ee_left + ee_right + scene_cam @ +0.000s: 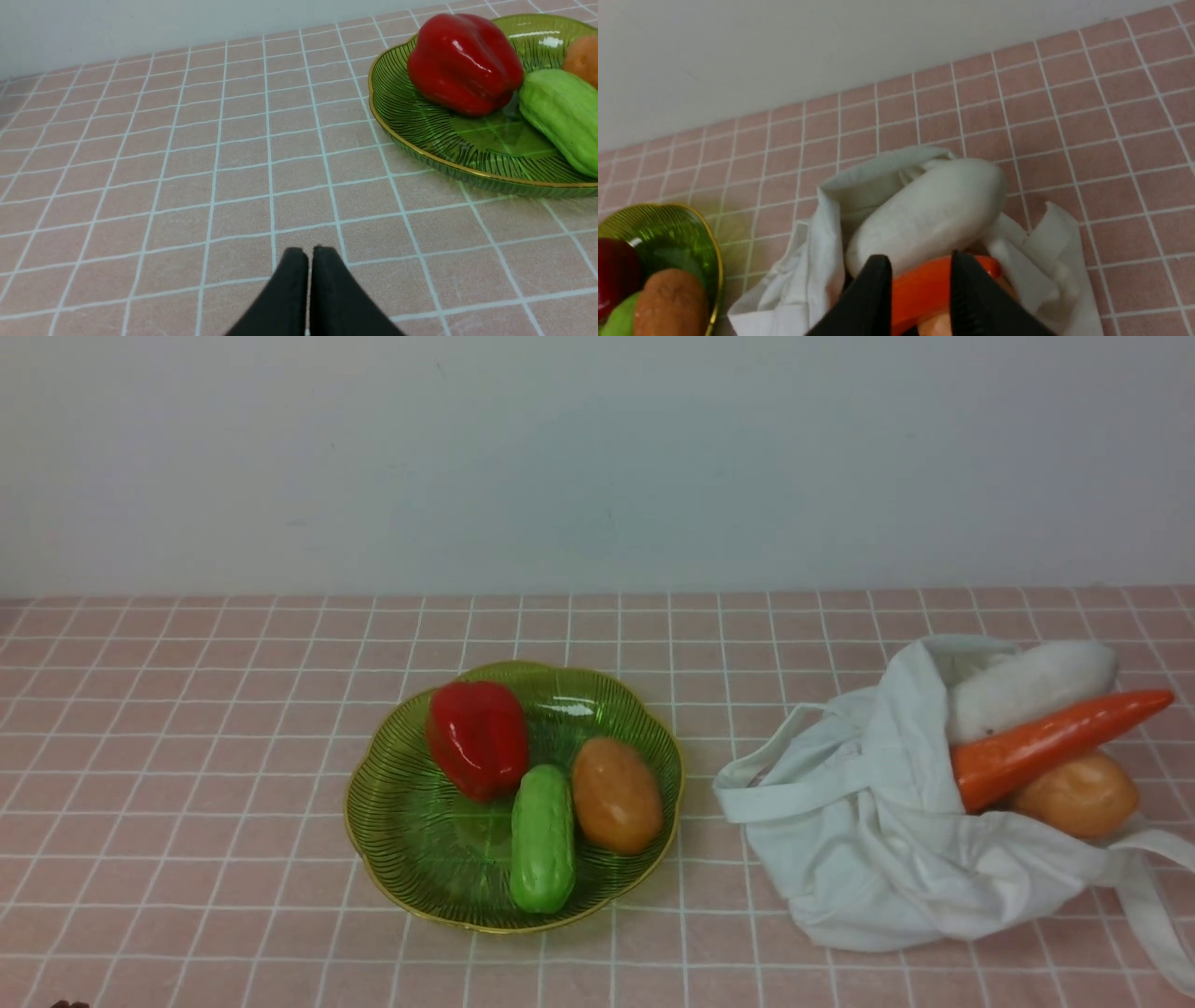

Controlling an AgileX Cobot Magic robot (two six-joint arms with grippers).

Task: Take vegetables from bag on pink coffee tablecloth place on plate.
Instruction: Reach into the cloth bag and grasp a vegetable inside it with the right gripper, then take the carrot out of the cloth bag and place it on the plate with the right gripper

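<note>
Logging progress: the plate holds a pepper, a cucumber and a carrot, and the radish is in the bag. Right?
No. The front view shows the plate holding a pepper, a cucumber and a potato; the carrot lies in the bag with the radish.

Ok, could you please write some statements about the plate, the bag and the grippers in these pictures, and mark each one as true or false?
1. The plate holds a red pepper, a green cucumber and a potato. True.
2. The carrot lies on the plate. False: it sticks out of the bag.
3. The left gripper is wide open. False: its fingers are shut together, above the pink tablecloth.
4. The white radish is in the bag, beside the carrot. True.
5. The bag lies on the robot's left of the plate. False: it lies on the robot's right of it.
</note>
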